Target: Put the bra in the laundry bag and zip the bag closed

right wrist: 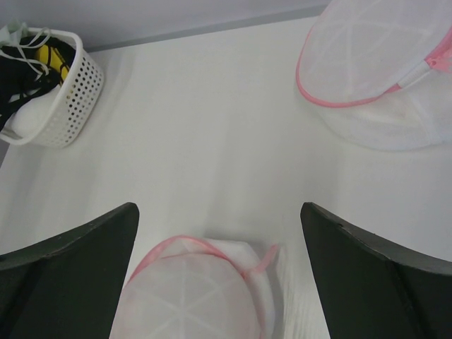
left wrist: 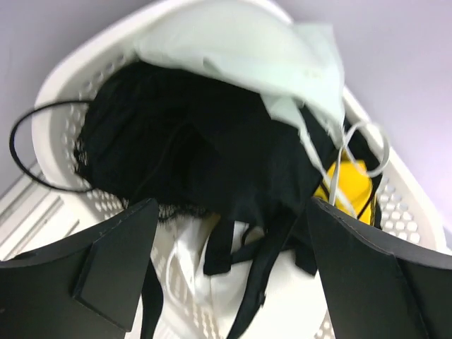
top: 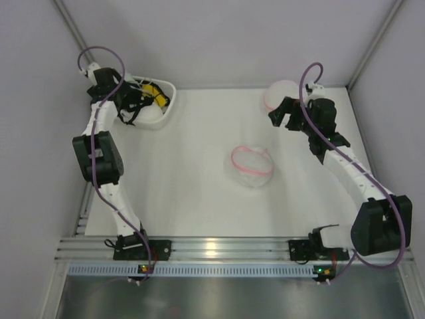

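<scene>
Left wrist view: shows the left jaws parted wide and gripping nothing, with the dark left fingers (left wrist: 78, 282) at the two lower corners. Hang close over a white perforated basket (left wrist: 63, 92); cannot tell whether touching the clothes inside. Straight ahead of the jaws, heaped in the basket, a black garment (left wrist: 191, 148) with a lace edge, its straps trailing over the basket's near rim. On top of that heap, at the basket's far end, the bra (left wrist: 233, 49): pale white, soft, crumpled. Beside the bra, against one long wall of the basket, a yellow piece (left wrist: 349, 183), half buried in black fabric, with a thin white strap (left wrist: 367, 138) looped across it.

Right wrist view: shows the right jaws spread just as wide, empty, raised over the tabletop (right wrist: 212, 141) well apart from the basket. Low between the right fingers (right wrist: 63, 261), the laundry bag (right wrist: 191, 296): a round white mesh dome with a pink zipper ring, lying on bare tabletop well apart from the basket. Cannot tell whether zipped shut. Farther still from the basket, a second mesh bag (right wrist: 374, 63), also pink-rimmed, tilted on its side.

Top external view: puts the left arm (top: 99, 156) reaching into the basket, the right arm (top: 339, 159) bent above the stretch between the two bags.
</scene>
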`<control>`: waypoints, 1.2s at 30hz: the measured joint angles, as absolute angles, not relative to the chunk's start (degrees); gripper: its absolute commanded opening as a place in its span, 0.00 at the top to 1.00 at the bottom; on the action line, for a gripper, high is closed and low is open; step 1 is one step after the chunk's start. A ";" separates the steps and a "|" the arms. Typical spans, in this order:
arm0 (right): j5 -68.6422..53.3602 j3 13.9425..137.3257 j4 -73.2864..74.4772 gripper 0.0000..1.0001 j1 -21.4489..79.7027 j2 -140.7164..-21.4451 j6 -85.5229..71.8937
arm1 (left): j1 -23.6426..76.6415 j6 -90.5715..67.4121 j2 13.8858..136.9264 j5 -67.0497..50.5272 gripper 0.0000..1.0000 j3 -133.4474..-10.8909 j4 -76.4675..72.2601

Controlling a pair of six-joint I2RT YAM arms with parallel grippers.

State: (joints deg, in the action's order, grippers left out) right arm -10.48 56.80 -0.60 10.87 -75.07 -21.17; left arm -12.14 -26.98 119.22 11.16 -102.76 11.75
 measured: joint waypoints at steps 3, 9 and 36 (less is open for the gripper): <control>-10.57 56.58 -1.10 0.00 10.90 -75.24 -21.50 | -12.34 -27.07 119.59 12.40 0.08 -102.87 8.84; -10.66 56.58 -1.54 0.01 11.33 -75.66 -21.69 | -12.34 -27.20 119.77 15.07 0.08 -103.20 2.13; -9.02 56.58 -2.07 0.01 12.80 -76.71 -23.07 | -15.27 -23.75 136.44 10.79 0.90 -118.32 -1.23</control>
